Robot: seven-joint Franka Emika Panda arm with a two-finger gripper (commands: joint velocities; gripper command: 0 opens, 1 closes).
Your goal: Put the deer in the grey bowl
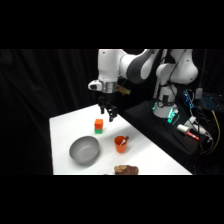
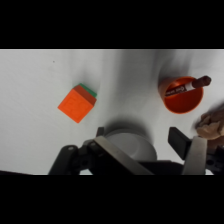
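Observation:
The deer [image 1: 126, 170], a dark brown plush, lies at the table's front edge, partly cut off by the picture. In the wrist view only a brown part of the deer [image 2: 212, 125] shows at the right edge. The grey bowl [image 1: 84, 150] sits empty at the front left of the table. Through the wrist camera, the grey bowl [image 2: 126, 136] is partly hidden behind the fingers. My gripper [image 1: 107, 114] hangs above the table's middle, behind the bowl and well away from the deer. The gripper [image 2: 149, 142] is open with nothing in it.
An orange block on a green one [image 1: 99, 126] stands just below and left of the gripper, and the same block [image 2: 76, 103] shows in the wrist view. A small orange cup [image 1: 121, 144] holding a marker [image 2: 189, 87] stands right of the bowl and behind the deer.

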